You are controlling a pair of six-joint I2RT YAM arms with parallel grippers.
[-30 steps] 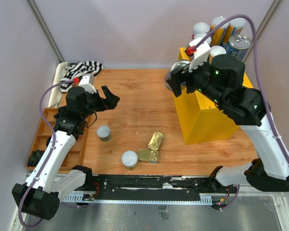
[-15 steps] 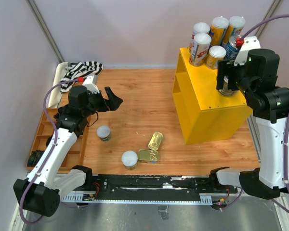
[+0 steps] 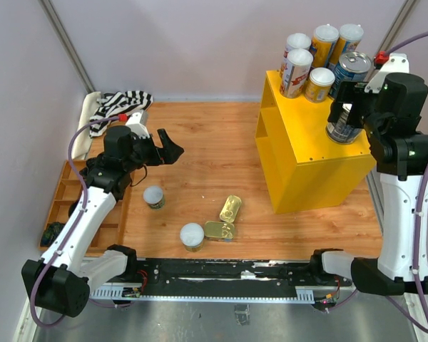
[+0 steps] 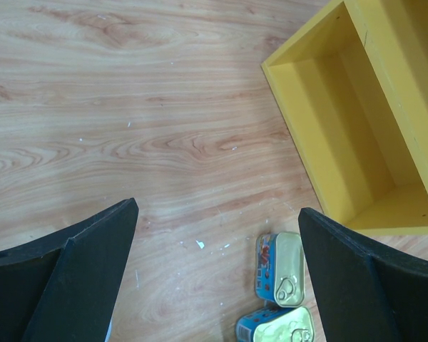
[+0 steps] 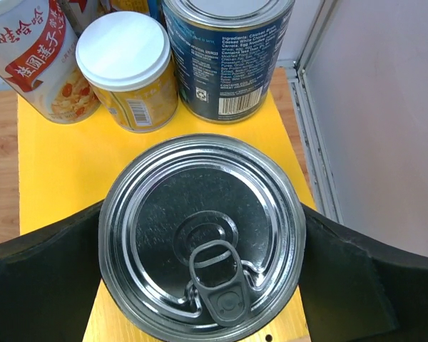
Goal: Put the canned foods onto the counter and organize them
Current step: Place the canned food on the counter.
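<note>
Wooden table point(image 3: 214, 142), silver-topped can point(image 5: 200, 228) near right edge of counter point(image 3: 299, 146), right jaws flanking

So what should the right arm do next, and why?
Probably lift the right gripper straight up off the silver-topped can: it looks seated on the yellow counter beside the blue can, and gold tins wait on the table.

Black-and-white striped cloth point(image 3: 121, 103) lying bunched at wooden table's point(image 3: 207, 153) far-left corner. Brown wooden compartment tray point(image 3: 63, 187) sitting along left edge; small dark lump point(image 3: 52, 232) resting at its near end.
</note>
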